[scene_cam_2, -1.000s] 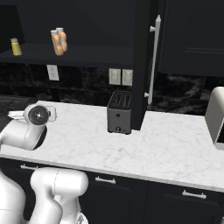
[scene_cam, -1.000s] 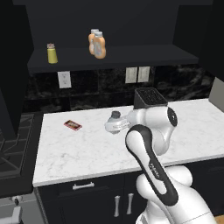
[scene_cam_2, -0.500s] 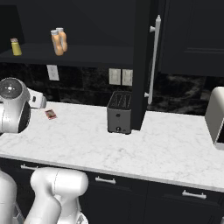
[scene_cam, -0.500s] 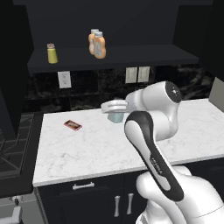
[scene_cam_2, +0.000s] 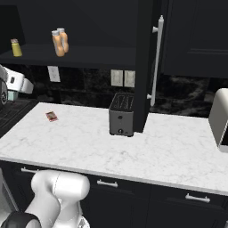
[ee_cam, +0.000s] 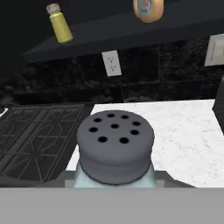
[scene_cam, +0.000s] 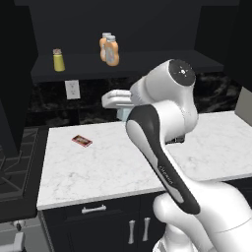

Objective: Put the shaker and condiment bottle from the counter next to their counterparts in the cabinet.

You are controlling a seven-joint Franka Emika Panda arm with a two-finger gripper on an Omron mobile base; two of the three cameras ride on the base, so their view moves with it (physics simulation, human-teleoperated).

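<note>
Fingers gripping the shaker (ee_cam: 114, 151), held in the air above tabletop (scene_cam: 113, 162) below cabinet shelf (scene_cam: 123, 64); yellow shaker (scene_cam: 58, 60) and two orange bottles (scene_cam: 110, 49) on shelf

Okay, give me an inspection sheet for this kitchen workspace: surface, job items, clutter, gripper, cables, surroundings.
Surface: white marble counter.
Job's things: shaker in the gripper, off the counter; two orange bottles side by side on the cabinet shelf; yellow shaker further left on it.
Clutter: small red packet and toaster on the counter.
Grippers: gripper shut on the shaker.
Cables: nothing seen.
Surroundings: stove grates left of the counter, wall outlets, pale appliance at right.
</note>
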